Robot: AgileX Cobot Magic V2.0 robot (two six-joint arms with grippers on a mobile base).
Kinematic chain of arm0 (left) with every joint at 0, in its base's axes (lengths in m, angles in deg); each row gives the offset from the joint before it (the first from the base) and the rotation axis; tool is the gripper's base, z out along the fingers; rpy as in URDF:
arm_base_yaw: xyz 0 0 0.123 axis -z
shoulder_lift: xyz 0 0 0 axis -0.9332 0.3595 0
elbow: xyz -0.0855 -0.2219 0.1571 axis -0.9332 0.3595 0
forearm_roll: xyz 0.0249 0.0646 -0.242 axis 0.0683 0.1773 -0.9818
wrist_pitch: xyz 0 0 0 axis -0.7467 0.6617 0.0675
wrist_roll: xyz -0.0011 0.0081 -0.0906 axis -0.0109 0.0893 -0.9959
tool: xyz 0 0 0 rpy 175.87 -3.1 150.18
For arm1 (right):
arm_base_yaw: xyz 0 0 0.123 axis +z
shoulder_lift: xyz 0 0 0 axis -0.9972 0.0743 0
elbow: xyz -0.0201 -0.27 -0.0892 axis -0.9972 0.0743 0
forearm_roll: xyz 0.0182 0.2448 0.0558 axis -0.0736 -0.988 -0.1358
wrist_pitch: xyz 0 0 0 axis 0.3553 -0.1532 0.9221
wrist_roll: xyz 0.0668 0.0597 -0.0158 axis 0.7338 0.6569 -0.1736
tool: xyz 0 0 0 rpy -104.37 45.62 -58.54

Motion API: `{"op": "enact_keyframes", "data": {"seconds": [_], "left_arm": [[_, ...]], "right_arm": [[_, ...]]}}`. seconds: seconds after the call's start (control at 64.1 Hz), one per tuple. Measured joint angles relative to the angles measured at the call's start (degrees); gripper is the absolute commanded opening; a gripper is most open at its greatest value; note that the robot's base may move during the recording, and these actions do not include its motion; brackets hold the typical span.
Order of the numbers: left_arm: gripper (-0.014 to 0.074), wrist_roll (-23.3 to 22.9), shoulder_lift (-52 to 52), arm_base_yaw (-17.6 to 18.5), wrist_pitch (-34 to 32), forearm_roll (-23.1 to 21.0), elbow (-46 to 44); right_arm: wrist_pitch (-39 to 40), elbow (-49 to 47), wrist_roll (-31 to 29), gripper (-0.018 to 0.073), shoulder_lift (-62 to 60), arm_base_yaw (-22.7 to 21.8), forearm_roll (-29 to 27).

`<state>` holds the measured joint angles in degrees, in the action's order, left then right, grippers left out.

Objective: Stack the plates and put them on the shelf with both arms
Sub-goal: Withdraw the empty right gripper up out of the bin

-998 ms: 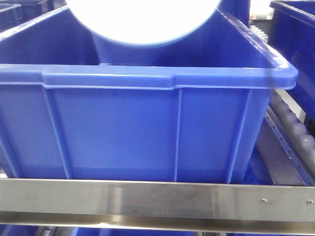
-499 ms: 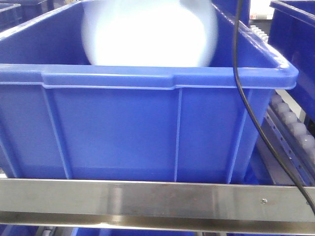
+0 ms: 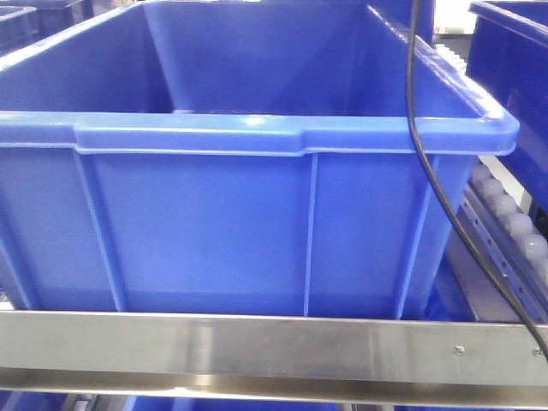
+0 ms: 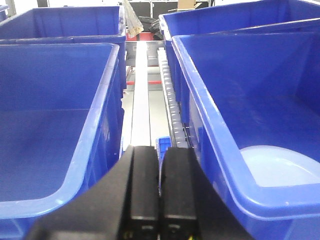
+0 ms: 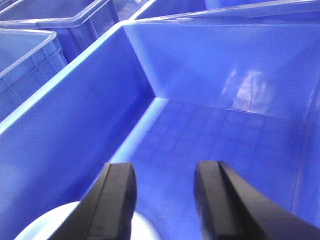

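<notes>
The right gripper [image 5: 165,200] is seen with its black jaws spread apart and nothing held between them, poised over the floor of a large blue crate [image 5: 210,135]. Just below the left jaw, at the bottom edge of the right wrist view, a pale curved rim of a plate [image 5: 50,230] is caught lying on the crate's floor. The left gripper [image 4: 159,190] is shown with its two fingers pressed flat together, empty, hovering above the gap between two crates. In the left wrist view the plate [image 4: 280,167] is seen resting flat in the near corner of the crate to the right [image 4: 235,100]; whether one plate or a stack of two lies there cannot be told. Beyond the gripper, a white roller track [image 4: 170,95] and a pale steel strip are seen running back between the rows of crates. From the front, the crate [image 3: 257,214] is pictured on the shelf behind its brushed steel front rail [image 3: 257,347], its contents hidden by the wall; a black cable [image 3: 428,163] hangs across it. The placing step is judged done or nearly so, with the plate released inside the crate. What is called for next is likely a clean lift of both arms up and away, clear of the crate walls and the cable.
</notes>
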<state>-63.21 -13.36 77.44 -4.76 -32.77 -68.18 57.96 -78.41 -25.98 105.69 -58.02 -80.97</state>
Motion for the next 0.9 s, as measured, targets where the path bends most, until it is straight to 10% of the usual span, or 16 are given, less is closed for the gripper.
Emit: {"op": "enact_keyframes", "data": {"seconds": [0.203, 0.904], "left_arm": [[0.0081, 0.0, 0.0, 0.0, 0.0, 0.0, 0.0], [0.0081, 0.0, 0.0, 0.0, 0.0, 0.0, 0.0]], "right_arm": [[-2.1, 2.1, -1.7, 0.0034, -5.6, -4.5, 0.3], [-9.6, 30.2, -1.9, 0.0038, -48.5, -24.1, 1.9]]}}
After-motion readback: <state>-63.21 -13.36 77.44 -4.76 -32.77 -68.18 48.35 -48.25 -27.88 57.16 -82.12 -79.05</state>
